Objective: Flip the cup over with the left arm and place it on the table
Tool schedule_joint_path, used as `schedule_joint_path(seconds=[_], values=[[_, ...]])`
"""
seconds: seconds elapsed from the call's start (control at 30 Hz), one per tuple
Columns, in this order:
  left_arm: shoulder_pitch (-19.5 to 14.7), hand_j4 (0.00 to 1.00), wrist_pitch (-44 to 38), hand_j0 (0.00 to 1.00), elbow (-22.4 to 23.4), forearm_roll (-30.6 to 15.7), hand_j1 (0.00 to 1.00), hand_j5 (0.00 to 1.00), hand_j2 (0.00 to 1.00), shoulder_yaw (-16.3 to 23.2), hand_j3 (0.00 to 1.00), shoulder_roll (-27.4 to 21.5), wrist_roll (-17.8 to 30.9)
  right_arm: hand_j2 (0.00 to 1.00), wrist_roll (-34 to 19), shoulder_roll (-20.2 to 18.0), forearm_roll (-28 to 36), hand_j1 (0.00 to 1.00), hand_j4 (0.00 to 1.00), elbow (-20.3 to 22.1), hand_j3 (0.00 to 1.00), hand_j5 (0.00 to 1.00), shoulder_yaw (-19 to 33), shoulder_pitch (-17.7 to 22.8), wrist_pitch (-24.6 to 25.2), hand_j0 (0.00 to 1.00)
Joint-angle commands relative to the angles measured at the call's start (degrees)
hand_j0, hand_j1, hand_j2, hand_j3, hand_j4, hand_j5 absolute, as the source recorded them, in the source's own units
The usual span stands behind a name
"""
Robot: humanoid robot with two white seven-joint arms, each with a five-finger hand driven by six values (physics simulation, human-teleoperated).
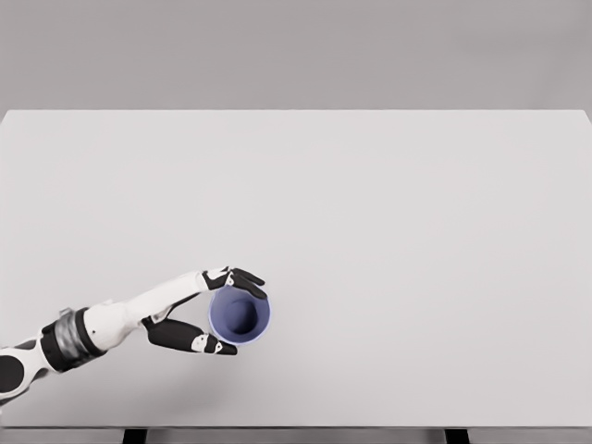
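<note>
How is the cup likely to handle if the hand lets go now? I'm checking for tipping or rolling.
The cup shows its open mouth upward, but it is held above the table, so it would fall. Its round wall would likely roll if tipped. The left hand brackets it with fingers either side; the smooth wall may slip.

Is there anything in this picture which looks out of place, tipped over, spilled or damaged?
Nothing stands out. The blue cup shows its open mouth to the camera, the left hand closed around it, above the white table. No spill shows.

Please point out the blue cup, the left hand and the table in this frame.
Blue round cup (pixel 240 315): head view, on its dark inside, seen through the open mouth.
White-and-black left hand (pixel 199 313): head view, on the palm between the fingers.
Pale grey table (pixel 416 240): head view, on bare tabletop.
</note>
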State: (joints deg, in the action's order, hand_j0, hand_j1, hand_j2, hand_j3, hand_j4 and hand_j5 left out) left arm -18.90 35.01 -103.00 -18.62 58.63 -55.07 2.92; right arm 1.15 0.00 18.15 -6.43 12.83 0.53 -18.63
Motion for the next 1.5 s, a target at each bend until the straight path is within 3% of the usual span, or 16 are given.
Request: schedule_joint_path(seconds=[0.0,0.13,0.27,0.53,0.83,1.23,1.37,1.47], values=[[0.0,0.73,0.0,0.73,0.0,-0.4,0.73,0.73,0.73,0.3,0.73,0.0,0.0,1.00,0.0,0.0,0.0,1.00,1.00,0.0,1.00,1.00,0.0,0.0,0.0,1.00],[-1.8,0.91,0.0,0.91,-0.1,-0.4,0.91,0.91,0.91,0.4,0.91,0.0,0.0,1.00,0.0,0.0,0.0,1.00,1.00,0.0,1.00,1.00,0.0,0.0,0.0,1.00],[-2.2,0.99,0.0,0.99,-0.1,-0.2,0.99,0.99,0.99,0.4,0.99,0.0,0.0,1.00,0.0,0.0,0.0,1.00,1.00,0.0,1.00,1.00,0.0,0.0,0.0,1.00],[-2.3,1.00,0.0,1.00,-0.1,0.0,1.00,1.00,1.00,0.4,1.00,0.0,0.0,1.00,0.0,0.0,0.0,1.00,1.00,0.0,1.00,1.00,0.0,0.0,0.0,1.00],[-5.3,1.00,0.0,1.00,0.2,0.5,1.00,1.00,1.00,0.1,1.00,-0.6,0.1,1.00,0.0,0.0,0.0,1.00,1.00,0.0,1.00,1.00,0.0,0.0,0.0,1.00],[-5.4,1.00,0.0,1.00,0.3,0.5,1.00,1.00,1.00,-2.6,1.00,-7.4,0.1,1.00,0.0,0.0,0.0,1.00,1.00,0.0,1.00,1.00,0.0,0.0,0.0,1.00],[-5.4,1.00,0.0,1.00,0.3,0.5,1.00,1.00,1.00,-4.8,1.00,-9.5,0.1,1.00,0.0,0.0,0.0,1.00,1.00,0.0,1.00,1.00,0.0,0.0,0.0,1.00],[-5.3,1.00,0.0,1.00,0.8,0.5,1.00,1.00,1.00,-7.5,1.00,-14.0,0.1,1.00,0.0,0.0,0.0,1.00,1.00,0.0,1.00,1.00,0.0,0.0,0.0,1.00]])
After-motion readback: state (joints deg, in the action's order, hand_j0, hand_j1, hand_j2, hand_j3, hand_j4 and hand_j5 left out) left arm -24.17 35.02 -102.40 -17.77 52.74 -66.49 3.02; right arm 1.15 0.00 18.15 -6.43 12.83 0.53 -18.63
